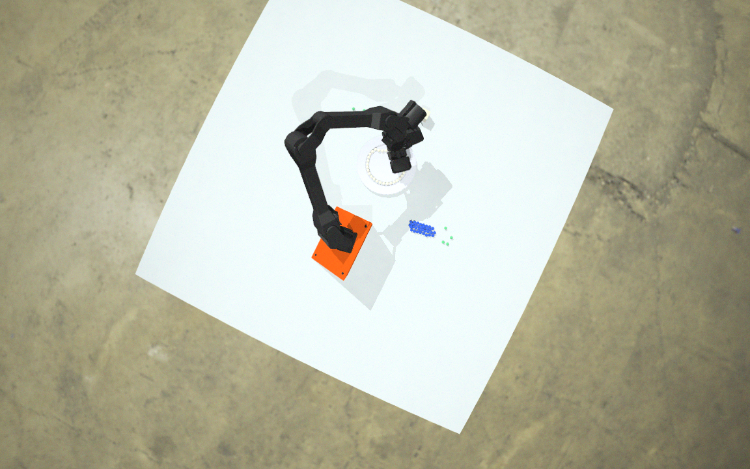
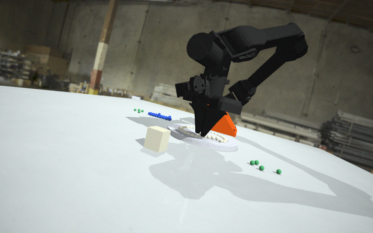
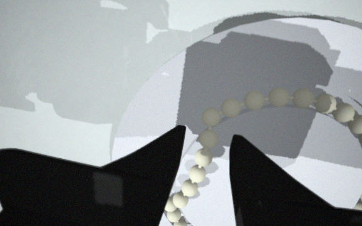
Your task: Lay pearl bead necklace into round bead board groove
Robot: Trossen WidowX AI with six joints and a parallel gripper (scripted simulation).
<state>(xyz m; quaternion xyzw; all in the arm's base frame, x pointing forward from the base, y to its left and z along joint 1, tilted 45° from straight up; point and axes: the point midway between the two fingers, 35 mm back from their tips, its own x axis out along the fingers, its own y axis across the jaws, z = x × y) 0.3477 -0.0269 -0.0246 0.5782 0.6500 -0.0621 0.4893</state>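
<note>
The pearl bead necklace [image 1: 386,184] [image 2: 212,137] [image 3: 279,97] lies in a ring on the round white bead board [image 1: 366,180] [image 2: 228,147] [image 3: 149,100]. In the wrist view its upper beads follow the groove. Some beads at the left lie inward of the groove's visible outer edge, with shadows beside them. My gripper [image 2: 200,134] [image 3: 208,137] points down low over the board with its fingers partly open. The necklace passes between the fingertips, with gaps on both sides. Part of the necklace is hidden behind the fingers, and the arm covers part of the board from above.
A cream block [image 1: 426,114] [image 2: 156,138] stands beside the board. Several green beads [image 1: 353,109] [image 2: 261,168] lie on the table near it. A blue bead cluster [image 1: 422,228] [image 2: 159,116] lies farther off, beside more green beads [image 1: 451,237]. An orange wedge [image 1: 325,256] [image 2: 225,127] is under the arm's base.
</note>
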